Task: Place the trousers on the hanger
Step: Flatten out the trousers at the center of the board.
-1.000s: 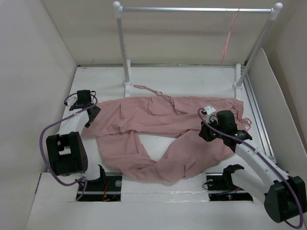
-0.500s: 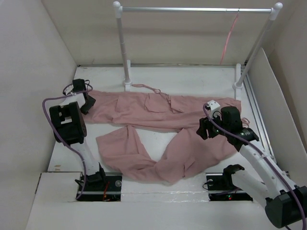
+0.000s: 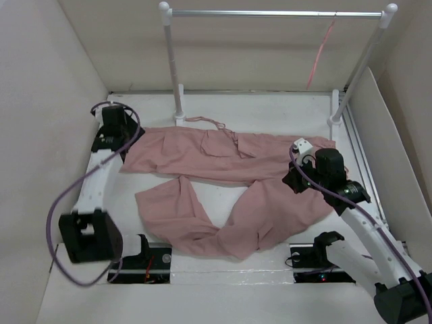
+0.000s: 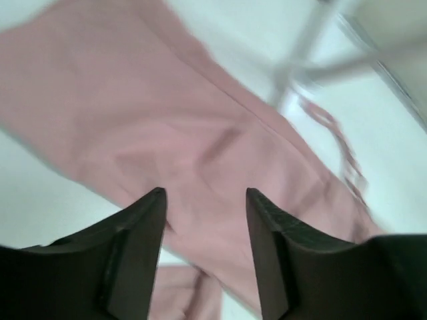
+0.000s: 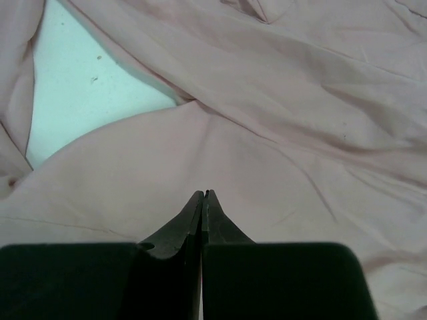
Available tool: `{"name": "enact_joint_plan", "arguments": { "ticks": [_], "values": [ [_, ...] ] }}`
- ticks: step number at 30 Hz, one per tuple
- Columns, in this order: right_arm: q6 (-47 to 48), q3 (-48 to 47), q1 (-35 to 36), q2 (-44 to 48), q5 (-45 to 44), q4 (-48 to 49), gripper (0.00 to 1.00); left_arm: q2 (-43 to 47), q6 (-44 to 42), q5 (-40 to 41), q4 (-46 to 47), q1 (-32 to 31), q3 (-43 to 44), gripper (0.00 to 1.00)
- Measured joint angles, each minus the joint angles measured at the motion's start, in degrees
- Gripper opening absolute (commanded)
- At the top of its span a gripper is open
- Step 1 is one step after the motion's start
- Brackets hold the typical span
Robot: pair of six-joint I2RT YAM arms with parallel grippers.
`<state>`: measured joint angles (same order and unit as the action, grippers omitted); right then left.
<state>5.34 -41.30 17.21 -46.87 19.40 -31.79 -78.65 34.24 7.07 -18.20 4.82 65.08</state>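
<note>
On white table (image 3: 270,111), pale walls (image 3: 47,101) close around: trousers (image 3: 216,158) sprawled; left gripper (image 4: 204,192) fingers apart, right gripper (image 5: 203,193) pressed together, pinch unclear. Up on rail (image 3: 270,13), hanger (image 3: 318,57) barely legible.

You see the trousers (image 3: 202,158) as soft, matt, creased cloth on a smooth white tabletop (image 3: 270,111); at twelve o'clock, the rail (image 3: 270,13) bar gleams like metal.
</note>
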Motion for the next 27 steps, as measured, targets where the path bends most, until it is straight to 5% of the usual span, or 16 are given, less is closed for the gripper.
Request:
{"name": "enact_joint_plan", "arguments": {
  "ticks": [5, 10, 14, 16, 19, 21, 22, 25, 27],
  "values": [
    [0.00, 2.82, 0.15, 5.66, 0.83, -0.74, 0.19, 19.82, -0.37, -4.90, -4.57, -13.66, -11.04, 0.46],
    [0.72, 2.89, 0.17, 5.97, 3.58, -1.25, 0.48, 16.13, 2.23, -3.48, -14.62, -26.60, -12.07, 0.52],
    [2.82, 2.89, 1.25, 3.85, 7.15, -1.01, 0.09, 12.11, 8.66, 3.41, -24.02, -36.74, -10.34, 0.53],
    [3.30, 2.82, 4.37, 1.36, 9.57, -0.35, 0.00, 13.38, 11.19, 6.14, -26.21, -36.39, -8.63, 0.52],
    [3.15, 1.66, 15.65, -4.28, 9.79, 1.53, 0.00, 17.81, 12.31, 8.50, -26.18, -33.88, -4.04, 0.52],
    [2.25, -0.24, 25.05, -9.14, 7.98, 3.93, 0.09, 20.37, 11.98, 9.53, -25.83, -31.61, 2.10, 0.53],
    [1.51, -0.74, 26.88, -10.16, 6.69, 6.16, 0.27, 21.11, 11.37, 9.77, -25.57, -30.23, 6.03, 0.53],
    [-0.61, -6.84, 38.58, -19.98, 3.82, 9.33, 0.54, 21.33, 8.96, 10.82, -24.15, -27.61, 17.73, 0.53],
    [-2.14, -11.08, 43.76, -26.86, 1.90, 13.35, 0.63, 20.79, 7.13, 10.93, -22.91, -27.34, 24.26, 0.52]
  ]
}}
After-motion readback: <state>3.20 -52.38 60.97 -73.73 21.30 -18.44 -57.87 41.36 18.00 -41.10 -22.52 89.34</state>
